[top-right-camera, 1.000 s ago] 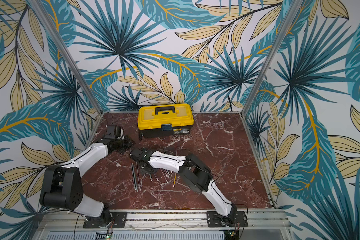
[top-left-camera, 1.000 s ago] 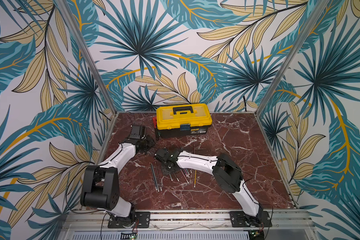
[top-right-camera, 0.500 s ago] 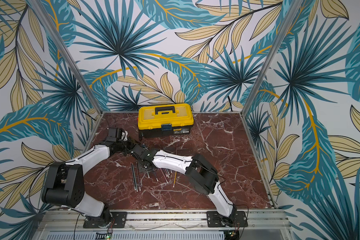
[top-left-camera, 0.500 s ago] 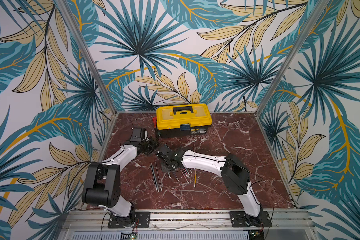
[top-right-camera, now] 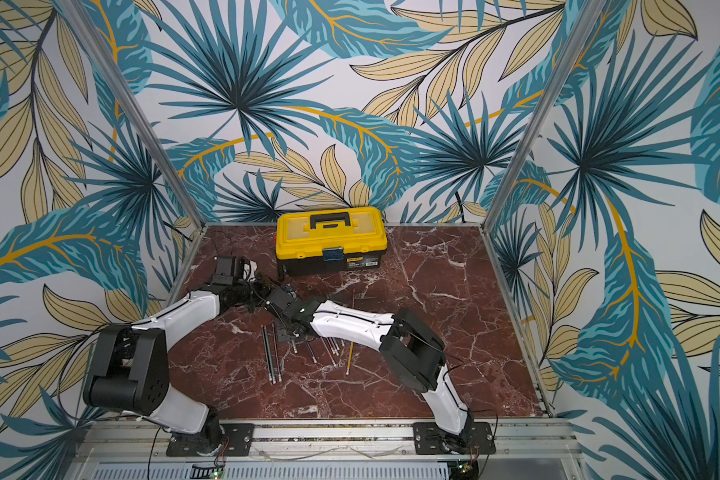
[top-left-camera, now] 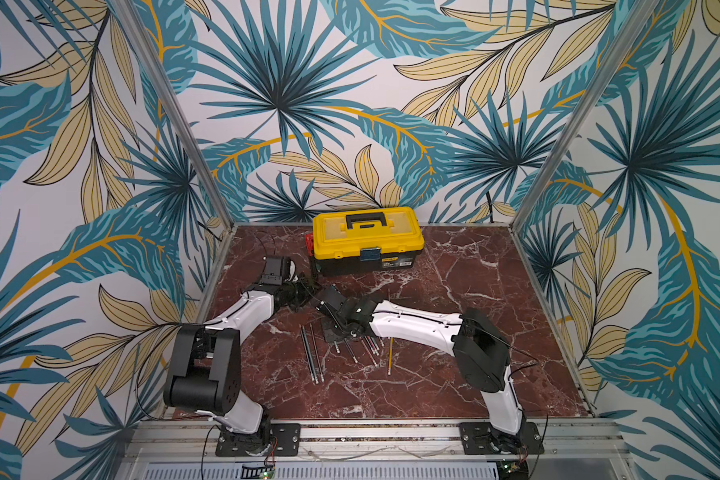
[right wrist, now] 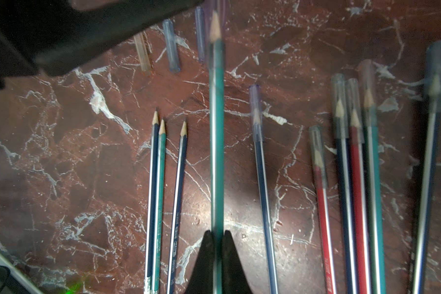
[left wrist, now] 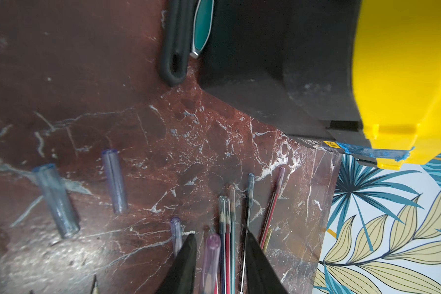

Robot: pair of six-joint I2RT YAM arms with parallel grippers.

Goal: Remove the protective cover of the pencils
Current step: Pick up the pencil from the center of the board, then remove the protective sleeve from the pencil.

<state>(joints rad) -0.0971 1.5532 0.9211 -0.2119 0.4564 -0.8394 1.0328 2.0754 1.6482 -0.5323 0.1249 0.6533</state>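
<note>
The right gripper (right wrist: 217, 233) is clamped on a teal pencil (right wrist: 217, 127), which it holds by the shaft with the sharpened tip pointing away from it. The left gripper (left wrist: 219, 231) faces it at that tip. Its jaws stand apart, wider than the purple-tinted translucent cap (left wrist: 210, 252) lying between them, and no firm grip on the cap is evident. In the right wrist view the tip is blurred, so I cannot tell whether the cap is fully off. In both top views the two grippers meet left of centre, just near of the toolbox's left corner. The other pencils (right wrist: 341, 178) lie flat on the counter (top-left-camera: 454, 374) in a loose row at near centre, erasers toward the near edge. Three on the left of the row show bare points, while those on the right wear caps. Three loose caps (left wrist: 56, 201) lie on the marble past the bare tips, apart from one another. The counter is red-brown marble with white veins. A yellow-lidded black toolbox (top-left-camera: 366, 232) stands closed at far centre, with two tool handles (left wrist: 175, 51) just beside its left end. The walls (top-left-camera: 350, 104) carry teal and tan palm-leaf paper, and aluminium posts (top-left-camera: 175, 112) stand at the far corners.
</note>
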